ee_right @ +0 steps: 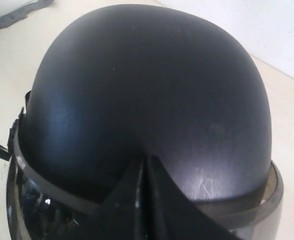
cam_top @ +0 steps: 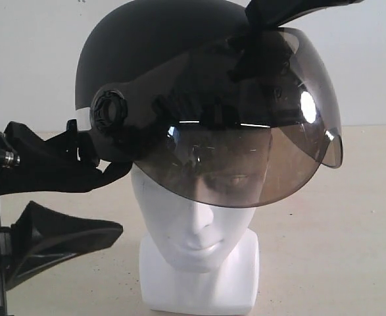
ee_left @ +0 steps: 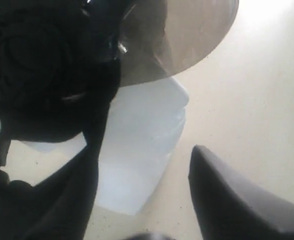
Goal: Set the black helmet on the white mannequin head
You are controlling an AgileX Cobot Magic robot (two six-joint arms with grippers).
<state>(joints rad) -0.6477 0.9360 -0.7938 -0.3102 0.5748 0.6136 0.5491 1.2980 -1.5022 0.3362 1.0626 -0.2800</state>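
Task state: the black helmet [cam_top: 166, 46] sits on the white mannequin head [cam_top: 199, 230], crown covered, so I judge the main job as good as done.
Helmet position: it rests on top of the head, and its smoky visor [cam_top: 245, 145] hangs down over the eyes and ends about the nose. The mouth, chin and neck base show below it.
Seat: the shell looks slightly raised at the back. I cannot tell from here whether it is fully down.
My left claw [cam_top: 121, 199]: jaws wide and holding nothing. The upper finger lies close under the round side pivot [cam_top: 108, 110], and the lower finger is well clear, beside the jaw of the head.
My right claw [ee_right: 147, 167]: fingers pressed together with only a slit between them. The tips rest on the front of the shell just above the visor's top band. I see nothing pinched between them.
What is left: in my judgement, lifting the right claw off the brim and drawing the left one sideways, away from the head.
In the way: my upper left finger is very near the helmet's lower edge, so a careless pull could tip the helmet or nudge the head.
Around: bare pale table [cam_top: 350, 230] and a plain light wall [cam_top: 363, 66], with nothing else near the head.
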